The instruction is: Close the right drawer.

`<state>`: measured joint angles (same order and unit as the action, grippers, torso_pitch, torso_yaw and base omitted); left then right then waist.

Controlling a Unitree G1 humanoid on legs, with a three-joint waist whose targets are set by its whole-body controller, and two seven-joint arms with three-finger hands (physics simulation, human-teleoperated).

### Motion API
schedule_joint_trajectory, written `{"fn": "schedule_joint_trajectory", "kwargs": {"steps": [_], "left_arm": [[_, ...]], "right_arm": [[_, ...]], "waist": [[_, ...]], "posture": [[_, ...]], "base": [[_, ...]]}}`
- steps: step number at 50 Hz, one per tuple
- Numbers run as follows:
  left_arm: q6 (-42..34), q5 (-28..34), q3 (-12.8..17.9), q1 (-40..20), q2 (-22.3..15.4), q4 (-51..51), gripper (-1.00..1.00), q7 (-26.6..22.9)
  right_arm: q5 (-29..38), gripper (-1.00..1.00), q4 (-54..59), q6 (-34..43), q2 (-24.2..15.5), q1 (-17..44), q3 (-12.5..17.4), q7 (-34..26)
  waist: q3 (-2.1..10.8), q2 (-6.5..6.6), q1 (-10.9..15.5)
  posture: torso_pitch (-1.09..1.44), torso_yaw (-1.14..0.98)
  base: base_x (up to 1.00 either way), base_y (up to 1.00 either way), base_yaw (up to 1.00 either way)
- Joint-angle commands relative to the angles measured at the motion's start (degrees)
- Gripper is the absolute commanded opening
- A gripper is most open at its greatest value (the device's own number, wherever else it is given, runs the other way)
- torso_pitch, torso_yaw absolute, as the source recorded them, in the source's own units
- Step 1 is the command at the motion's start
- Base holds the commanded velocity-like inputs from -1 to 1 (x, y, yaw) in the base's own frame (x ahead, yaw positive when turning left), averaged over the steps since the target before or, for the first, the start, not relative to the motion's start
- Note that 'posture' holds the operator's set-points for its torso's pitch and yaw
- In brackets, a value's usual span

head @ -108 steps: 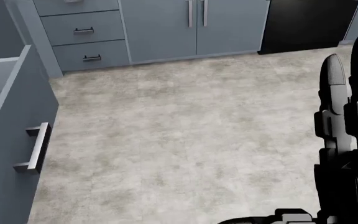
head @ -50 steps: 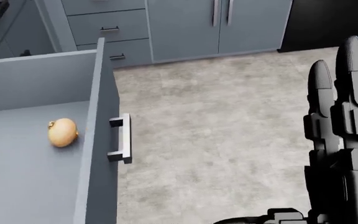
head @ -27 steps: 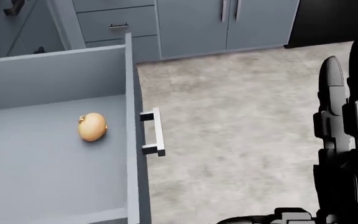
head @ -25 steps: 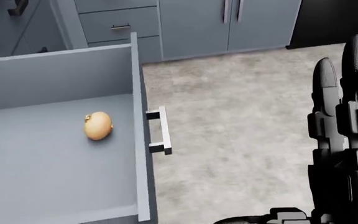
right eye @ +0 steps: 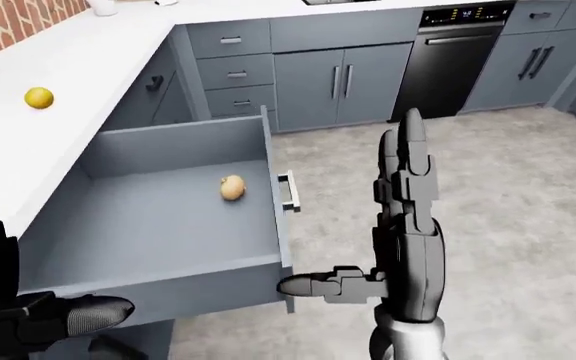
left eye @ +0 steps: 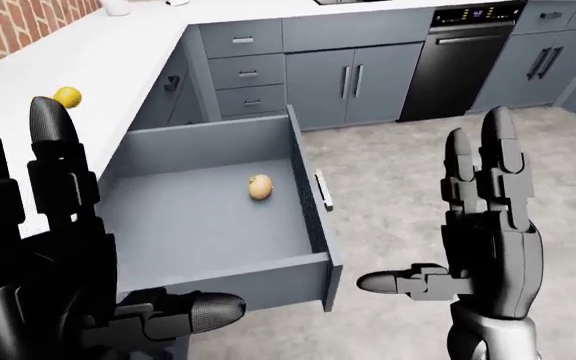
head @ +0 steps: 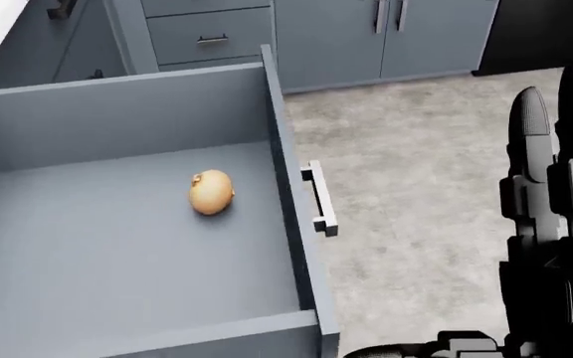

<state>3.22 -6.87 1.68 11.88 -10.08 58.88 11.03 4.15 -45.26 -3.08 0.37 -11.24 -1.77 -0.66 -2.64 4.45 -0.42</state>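
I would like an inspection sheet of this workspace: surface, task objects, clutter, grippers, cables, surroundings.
Surface: white countertop above the open drawer; grey stone-look floor.
Task objects: right drawer pulled fully out, its bar handle untouched.
Clutter: one onion lying in the drawer; a yellow fruit on the countertop.
Grippers: left hand open, raised by the drawer's near corner; right hand open, fingers upright, apart from the handle.
Cables: nothing seen.
Surroundings: closed grey cabinets, black dishwasher, brick wall.

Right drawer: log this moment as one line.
drawer: fully open | inside: onion | handle: untouched | left hand: open | right hand: open, beside the drawer front
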Motion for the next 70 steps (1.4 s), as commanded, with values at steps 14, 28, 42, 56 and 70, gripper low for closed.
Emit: {"fn": "schedule_joint_trajectory", "kwargs": {"steps": [14,28,42,56,70], "left_arm": [[0.51,0.54,0.11,-0.36,0.66,1.1,1.0,-0.46],[0.6,0.39,0.2,-0.28,0.63,1.1,1.0,-0.47],[0.43,0.18,0.24,-0.5,0.23,1.1,1.0,-0.09],[0.35,0.85,-0.15,-0.39,1.12,1.1,1.0,-0.8],[0.3,0.96,-0.21,-0.3,1.28,1.1,1.0,-0.95]], "right_arm": [[-0.68,1.0,-1.64,-1.74,-0.13,-0.09,-0.1,-0.19],[-1.72,1.0,-1.87,-2.75,-0.14,-0.34,0.02,-0.46],[1.05,1.0,-1.16,-3.5,0.01,0.83,1.29,0.41],[-5.4,1.0,-3.27,5.17,-1.3,6.31,8.97,-1.91],[-6.97,1.0,19.77,2.37,-5.92,16.36,14.72,-0.74]], "waist": [[0.51,-6.14,1.49],[2.21,-4.25,0.64],[2.83,-4.37,0.7],[3.0,-4.55,0.73],[2.64,-4.78,0.52]], "posture": [[0.0,0.0],[0.0,0.0],[0.0,0.0],[0.0,0.0],[0.0,0.0]], "base": [[0.0,0.03,0.0],[0.0,0.0,0.0],[0.0,0.0,0.0],[0.0,0.0,0.0],[0.0,0.0,0.0]]}}
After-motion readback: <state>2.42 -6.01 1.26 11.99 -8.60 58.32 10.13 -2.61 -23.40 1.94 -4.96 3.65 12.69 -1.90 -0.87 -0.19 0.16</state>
